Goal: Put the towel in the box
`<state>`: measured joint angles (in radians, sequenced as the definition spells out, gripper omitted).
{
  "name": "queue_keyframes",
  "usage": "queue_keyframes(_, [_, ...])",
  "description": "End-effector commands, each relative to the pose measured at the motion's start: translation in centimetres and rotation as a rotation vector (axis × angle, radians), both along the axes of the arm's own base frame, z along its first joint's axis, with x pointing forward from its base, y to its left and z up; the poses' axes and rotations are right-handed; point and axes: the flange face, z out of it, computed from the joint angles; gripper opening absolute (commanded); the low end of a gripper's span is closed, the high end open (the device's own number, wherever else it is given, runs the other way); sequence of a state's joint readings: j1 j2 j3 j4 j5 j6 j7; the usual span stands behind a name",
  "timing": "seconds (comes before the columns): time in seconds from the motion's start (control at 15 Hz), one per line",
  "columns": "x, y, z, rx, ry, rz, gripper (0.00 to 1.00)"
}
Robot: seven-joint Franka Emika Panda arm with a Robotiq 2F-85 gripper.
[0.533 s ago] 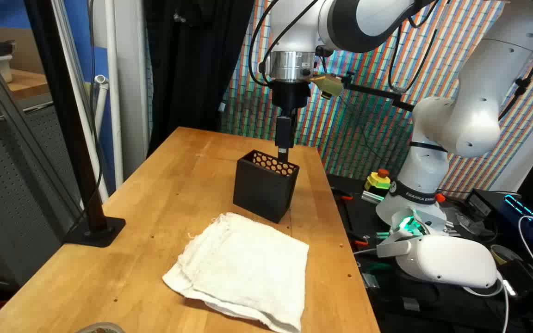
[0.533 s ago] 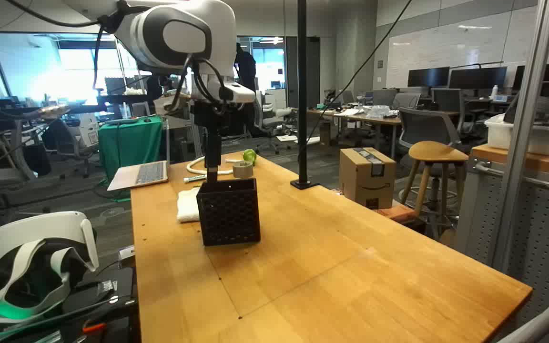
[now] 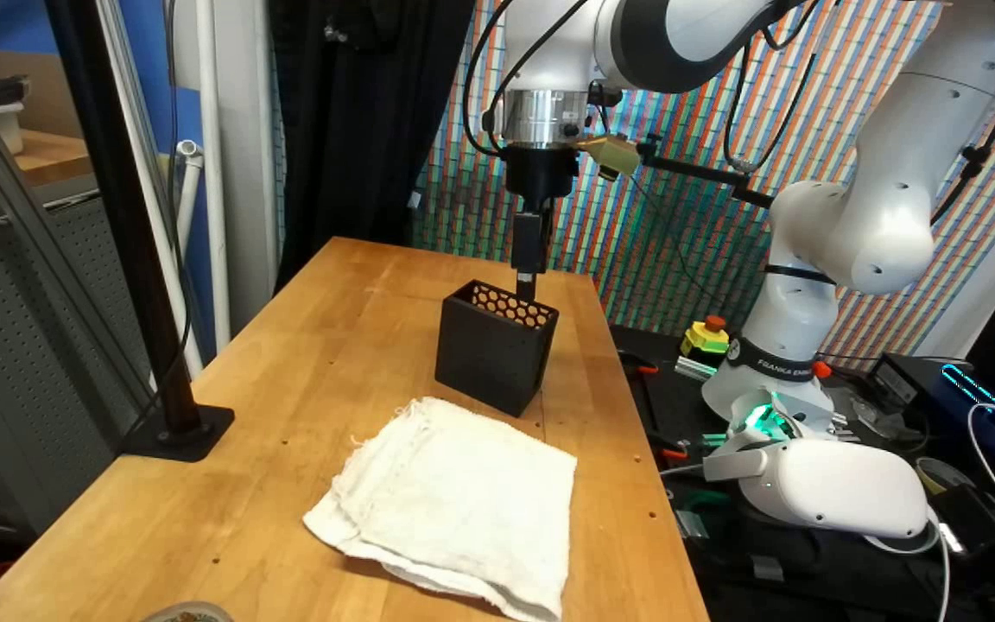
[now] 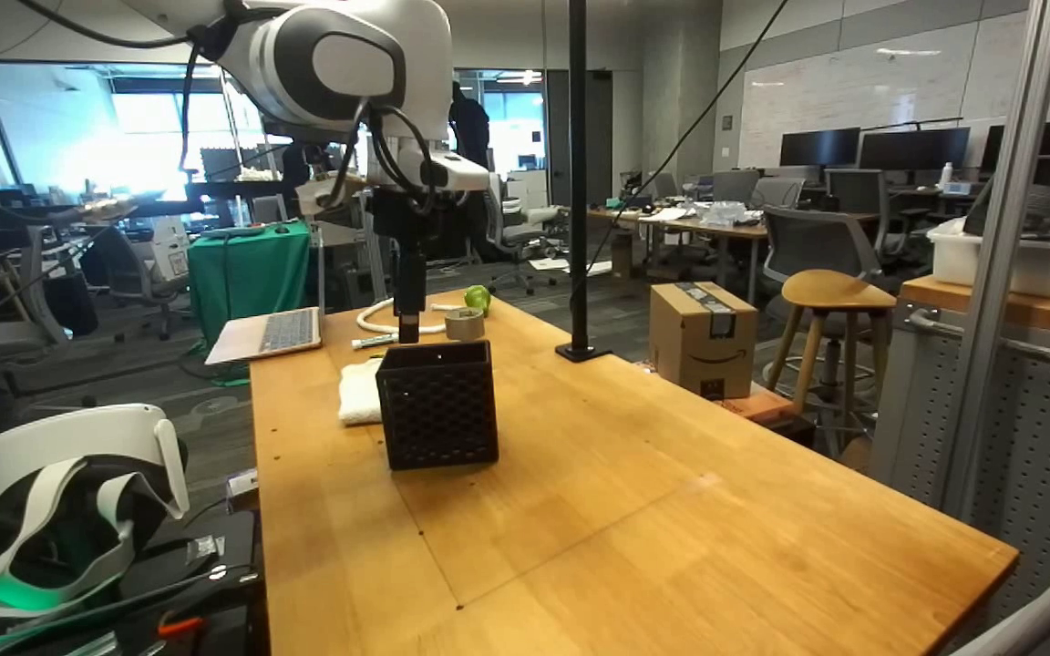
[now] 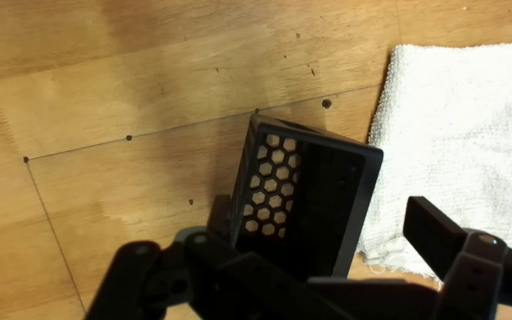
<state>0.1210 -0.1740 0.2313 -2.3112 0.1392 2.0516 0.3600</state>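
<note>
White woven cloth towel: lies flat and folded, one edge frayed, just beside and outside the black open-topped box, which stands upright and has a honeycomb-perforated side. Black two-fingered claw: fingers spread apart, grasping nothing; in the wrist view the box shows between them. Contact with the rim: cannot tell.

Step in hand, as judged: approach ahead of the grasp; nothing placed yet. Next move should call for a sideways shift past the box, then a descent to pinch a fold of towel. The opening looks narrower than the towel, so a bunched lift would probably go in better than a flat one.

Surroundings: long light-brown wooden bench under towel and box. Beyond it, in an exterior view, a stand draped in green cloth and a brown cardboard carton; near the bench's far corner, a pinkish laptop; on the bench, a grey tape roll; smallest, a round dark hole near the towel
</note>
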Motion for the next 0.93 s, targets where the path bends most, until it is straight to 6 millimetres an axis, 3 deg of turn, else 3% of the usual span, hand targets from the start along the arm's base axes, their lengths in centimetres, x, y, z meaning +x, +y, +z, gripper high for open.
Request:
queue_keyframes(0.0, [0.0, 0.0, 0.0, 0.0, 0.001, 0.0, 1.0])
queue_keyframes(0.27, [0.0, 0.0, 0.0, 0.0, 0.001, 0.0, 1.0])
queue_keyframes(0.4, [-0.1, 1.7, -0.2, 0.004, 0.002, 0.049, 1.0])
queue_keyframes(0.53, [-0.7, 5.0, -0.2, 0.007, -0.01, 0.135, 1.0])
queue_keyframes(0.87, [-3.8, 16.0, 0.5, -0.001, -0.093, 0.409, 1.0])
